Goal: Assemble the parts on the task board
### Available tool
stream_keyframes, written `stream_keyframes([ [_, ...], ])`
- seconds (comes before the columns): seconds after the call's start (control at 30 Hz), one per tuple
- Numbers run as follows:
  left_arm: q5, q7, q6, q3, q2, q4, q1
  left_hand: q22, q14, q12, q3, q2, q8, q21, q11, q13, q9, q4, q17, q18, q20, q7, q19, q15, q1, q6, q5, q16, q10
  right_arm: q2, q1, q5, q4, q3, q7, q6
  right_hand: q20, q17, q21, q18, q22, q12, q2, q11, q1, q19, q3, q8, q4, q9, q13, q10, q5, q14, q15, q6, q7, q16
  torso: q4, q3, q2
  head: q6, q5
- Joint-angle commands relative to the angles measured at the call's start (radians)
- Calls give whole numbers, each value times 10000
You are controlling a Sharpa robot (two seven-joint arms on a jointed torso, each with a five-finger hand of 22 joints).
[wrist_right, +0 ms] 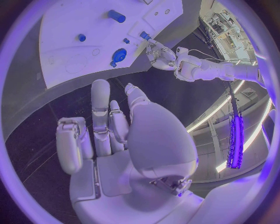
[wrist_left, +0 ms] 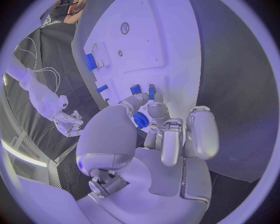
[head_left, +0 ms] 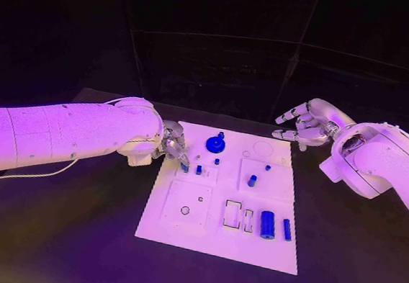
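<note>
While its fingers curl down at the board's left edge, the left hand [head_left: 170, 145] sits close over the small upright pegs [head_left: 198, 170]. In the left wrist view the fingertips [wrist_left: 150, 108] lie beside a blue gear [wrist_left: 140, 120] and near two short blue pieces, but whether they pinch anything I cannot tell; no part is plainly clamped between them. That low, forward placing reads as a hand about to pick or seat a peg, not one at rest.

Across the board [head_left: 175, 232], the right hand [head_left: 304, 125] hangs above the far right corner, fingers apart and holding nothing, lifted off the plate. It seems parked there to leave the board open to the left hand.

Outward from the hands, the board lies flat on the worktop [head_left: 356, 246], long axis running away from the robot. The gear [head_left: 215, 143] sits near the far edge with a small blue piece just beyond its rim, and its axis is upright. A further peg [head_left: 252, 180] stands right of centre. Near the robot, a thick blue cylinder [head_left: 267, 224] lies on its side, long axis along the board's length, and a thinner rod [head_left: 286, 229] lies just beside it, parallel, right of two slots [head_left: 232, 214]. Both lying parts look not yet seated.
</note>
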Motion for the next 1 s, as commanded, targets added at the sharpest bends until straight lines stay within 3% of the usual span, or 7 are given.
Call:
stream_keyframes([
  [0.03,-151,-118,255,0,28,-40,5,-9,1076,-40,1230,15,33,28,-41,-17,12,-1198,2634,22,-61,-3,97,-74,81,59,54,63,-7,2,21,-63,25,7,28,28,-15,0,55,-152,2635,-8,59,-14,82,1019,-36,35,-14,-12,28,-50,48,-11,-64,44,-7,43,5,-2,0,-7,4],
  [0.77,-157,-187,601,-31,164,-124,-26,-9,1076,-59,1237,4,32,25,-43,-29,17,-1186,2634,21,-64,-7,96,-77,63,68,87,63,-6,7,21,-66,39,6,33,18,-15,0,55,-152,2635,-8,59,-14,82,1019,-36,35,-14,-12,28,-50,48,-11,-64,44,-7,43,0,7,-3,-38,-8],
  [0.87,-154,-200,604,-33,198,-169,-26,-5,1076,-61,1179,-7,11,22,-49,-21,20,-1073,2634,19,-64,-24,94,-77,-65,64,91,63,31,7,21,-66,40,6,34,11,-15,0,55,-152,2635,-8,59,-14,82,1019,-36,35,-14,-12,28,-50,48,-11,-64,44,-7,43,5,6,-2,-42,-18],
  [1.0,-152,-206,580,-35,263,-233,-26,29,1076,-76,617,-87,-53,30,-145,-39,14,-653,2634,17,-102,-160,103,-122,-495,89,38,63,103,11,21,-66,41,6,35,4,-15,0,55,-152,2635,-8,59,-14,82,1019,-36,35,-14,-12,28,-50,48,-11,-64,44,-7,43,4,4,7,-51,-19],
])
